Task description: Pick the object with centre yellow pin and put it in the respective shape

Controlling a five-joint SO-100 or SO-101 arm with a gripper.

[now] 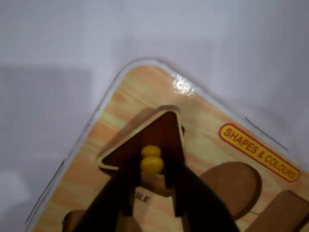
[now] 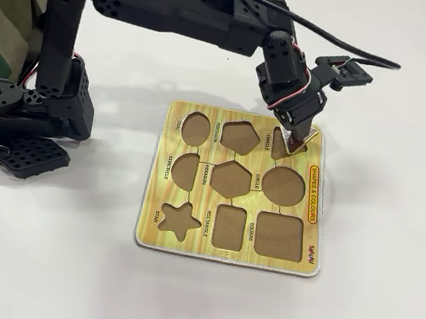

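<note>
A dark red triangle piece [image 1: 161,133] with a yellow pin [image 1: 152,164] at its centre lies tilted over the triangle recess at the corner of the wood-print shape board [image 1: 123,99]. My gripper [image 1: 151,167] is shut on the yellow pin, with a black finger on each side of it. In the fixed view my gripper [image 2: 293,143] reaches down onto the board's [image 2: 312,247] far right corner, at the triangle recess [image 2: 278,143]. The gripper hides part of the piece there.
The board's other recesses hold nothing: circle [image 2: 283,186], hexagon [image 2: 231,178], square [image 2: 279,235], star [image 2: 178,220] and several more. The arm's base [image 2: 28,108] stands to the left of the board on the white table. A cable runs above the gripper.
</note>
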